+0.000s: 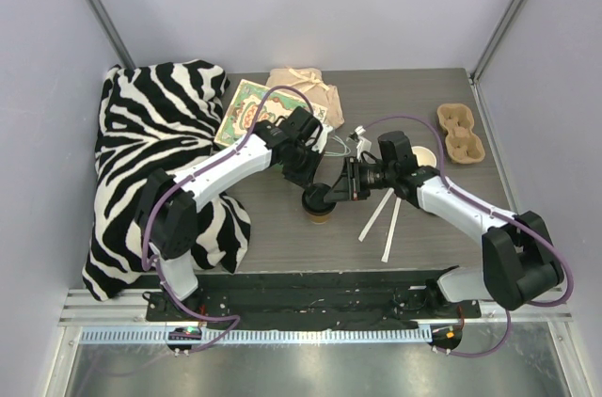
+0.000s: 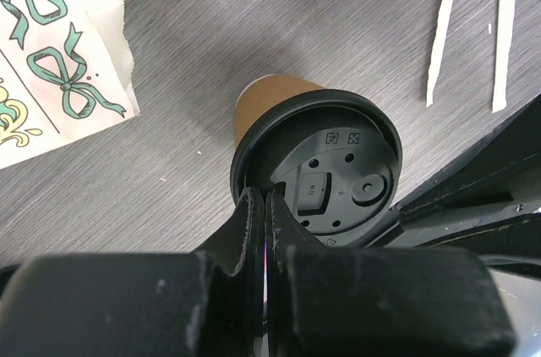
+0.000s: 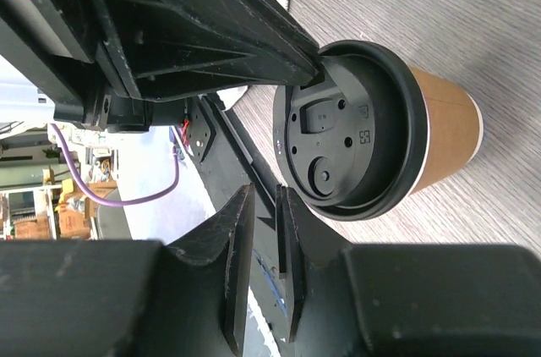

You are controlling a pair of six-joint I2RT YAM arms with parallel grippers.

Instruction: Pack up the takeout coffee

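The takeout coffee stands upright on the grey table between the two arms, a kraft-brown cup under a round black lid. My left gripper is shut with nothing between its fingers, and its tips rest on the lid's near rim. My right gripper hangs just beside the lid. Its jaws stand a narrow gap apart and hold nothing. In the top view the left gripper comes in from the upper left and the right gripper from the right.
A zebra-striped cloth covers the left side. A printed paper bag and a crumpled kraft bag lie at the back. Two white paper-wrapped sticks lie right of the cup. A lidless cup and a pulp cup carrier sit at the right.
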